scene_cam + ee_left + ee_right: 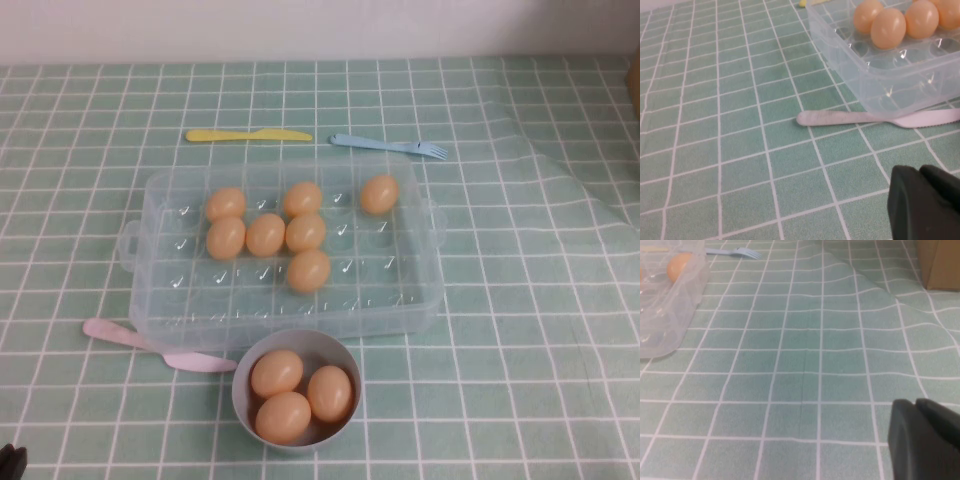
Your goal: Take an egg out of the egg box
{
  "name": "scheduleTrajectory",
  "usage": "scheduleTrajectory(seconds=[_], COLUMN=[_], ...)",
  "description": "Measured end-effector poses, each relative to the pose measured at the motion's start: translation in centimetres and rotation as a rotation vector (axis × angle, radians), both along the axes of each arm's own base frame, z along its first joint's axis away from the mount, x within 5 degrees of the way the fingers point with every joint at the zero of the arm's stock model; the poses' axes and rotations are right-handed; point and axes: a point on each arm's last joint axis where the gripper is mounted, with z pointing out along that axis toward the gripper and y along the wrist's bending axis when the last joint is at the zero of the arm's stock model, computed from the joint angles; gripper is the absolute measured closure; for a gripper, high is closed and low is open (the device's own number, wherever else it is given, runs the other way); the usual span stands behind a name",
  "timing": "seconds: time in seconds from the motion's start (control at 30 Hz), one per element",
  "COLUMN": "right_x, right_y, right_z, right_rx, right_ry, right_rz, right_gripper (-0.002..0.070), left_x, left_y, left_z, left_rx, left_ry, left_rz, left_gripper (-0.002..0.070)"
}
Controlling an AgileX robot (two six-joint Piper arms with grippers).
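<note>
The clear plastic egg box [150, 300] sits mid-table and holds several tan-orange eggs, the nearest one [309, 270] in its middle. A small grey-blue bowl [243, 392] in front of the box holds three more eggs. My left gripper [920, 172] is shut and empty, low over the cloth at the near left, apart from the box [890, 85]; only its tip shows in the high view [10, 462]. My right gripper [915, 404] is shut and empty, over the cloth to the right of the box [665, 305], out of the high view.
A pink knife [155, 345] lies against the box's near left corner and also shows in the left wrist view [840, 118]. A yellow knife [248, 135] and a blue fork [390, 146] lie behind the box. A brown box [940, 262] stands at the far right. The cloth is creased there.
</note>
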Motion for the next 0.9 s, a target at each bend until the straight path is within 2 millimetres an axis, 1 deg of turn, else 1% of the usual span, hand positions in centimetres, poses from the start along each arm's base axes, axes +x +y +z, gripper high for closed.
scheduleTrajectory(seconds=[0.4,0.67,0.9], right_x=[0.0,0.05,0.18], right_y=[0.0,0.13,0.46], right_z=[0.0,0.23,0.96], right_rx=[0.0,0.051,0.231], right_ry=[0.0,-0.019,-0.075], right_rz=[0.0,0.0,-0.007], right_gripper=[0.0694,0.0694,0.0694], left_x=[0.0,0.0,0.0], left_y=[0.0,0.0,0.0], left_z=[0.0,0.0,0.0], left_rx=[0.0,0.0,0.0], left_ry=[0.0,0.0,0.0], left_rz=[0.0,0.0,0.0], left_gripper=[0.0678,0.0678,0.0678])
